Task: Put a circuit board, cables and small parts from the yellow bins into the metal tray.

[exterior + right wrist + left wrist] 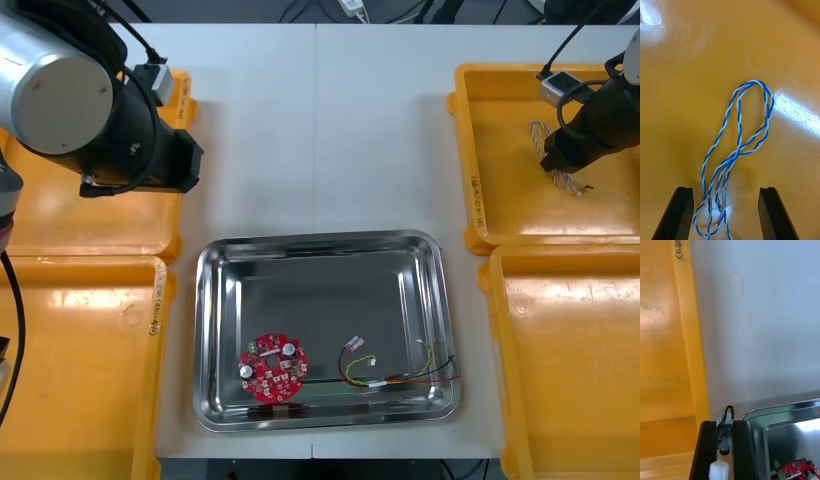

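The light counter (300, 120) is carrying four yellow bins, two at each side. The metal tray (205, 330) is sitting between them, close to the near edge. Your right arm is reaching into the far right bin (470, 150). Your left arm is hanging over the inner edge of the far left bin (178, 240).

The right hand (726, 213) is sitting low in its bin with its fingers wide apart, holding nothing. The twisted blue and white cable (739, 142) is lying on the bin floor, and its near loops are running right between those two fingers. I think you are getting ready to pinch it.

The left hand (725, 427) is hovering by the tray's far left corner, next to the left bins. As far as I am able to tell, its fingers are pinching a black cable (729, 413) with a little grey end piece.

Inside the tray, the round red circuit board (273, 367) is lying near the front left. The red and yellow cable (400, 378) is lying just beside it, near the front right. Those two jobs are looking done.

I am guessing three jobs are left: bringing over the black cable, lifting out the blue and white one, and then adding the small parts.
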`<state>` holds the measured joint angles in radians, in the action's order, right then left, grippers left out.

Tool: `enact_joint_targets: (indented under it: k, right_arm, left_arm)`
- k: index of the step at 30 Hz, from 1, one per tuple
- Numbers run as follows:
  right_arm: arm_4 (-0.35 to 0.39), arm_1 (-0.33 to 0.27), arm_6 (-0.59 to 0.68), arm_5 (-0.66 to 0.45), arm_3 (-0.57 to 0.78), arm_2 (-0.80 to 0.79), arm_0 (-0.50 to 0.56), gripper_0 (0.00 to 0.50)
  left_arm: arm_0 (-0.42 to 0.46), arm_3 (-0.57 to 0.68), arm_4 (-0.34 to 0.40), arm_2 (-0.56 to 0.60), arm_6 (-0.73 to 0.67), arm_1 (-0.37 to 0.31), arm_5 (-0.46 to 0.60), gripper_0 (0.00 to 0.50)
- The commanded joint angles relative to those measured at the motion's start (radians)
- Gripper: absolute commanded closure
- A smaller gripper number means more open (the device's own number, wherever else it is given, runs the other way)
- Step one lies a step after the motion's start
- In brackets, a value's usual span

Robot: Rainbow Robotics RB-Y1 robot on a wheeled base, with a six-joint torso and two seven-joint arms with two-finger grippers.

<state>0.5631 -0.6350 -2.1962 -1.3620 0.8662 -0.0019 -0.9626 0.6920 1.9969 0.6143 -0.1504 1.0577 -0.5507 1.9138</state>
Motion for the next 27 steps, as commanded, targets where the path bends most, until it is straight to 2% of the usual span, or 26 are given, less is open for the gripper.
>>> enact_joint_targets:
  k: [1, 7, 16, 24, 26, 27]
  right_arm:
    - [-0.002, 0.006, -0.034, 0.014, 0.007, 0.017, 0.01, 0.0]
    - [0.004, 0.005, -0.036, 0.015, 0.005, 0.016, 0.032, 0.0]
    - [0.021, 0.006, -0.036, 0.037, 0.007, 0.016, 0.062, 0.0]
    - [0.046, 0.008, -0.036, 0.046, 0.007, 0.016, 0.068, 0.0]
    - [0.052, 0.009, -0.036, 0.049, 0.007, 0.016, 0.07, 0.061]
    - [0.055, 0.011, -0.036, 0.054, 0.007, 0.016, 0.071, 0.122]
  left_arm:
    - [-0.028, 0.072, -0.065, -0.072, -0.142, 0.051, 0.006, 0.5]
    - [-0.068, 0.094, -0.137, -0.167, -0.217, 0.095, 0.006, 0.5]
    - [-0.14, 0.131, -0.202, -0.293, -0.328, 0.12, 0.006, 0.5]
    - [-0.207, 0.134, -0.271, -0.38, -0.363, 0.121, -0.081, 0.5]
    - [-0.209, 0.134, -0.274, -0.394, -0.374, 0.121, -0.084, 0.5]
    - [-0.21, 0.135, -0.274, -0.399, -0.38, 0.121, -0.084, 0.5]
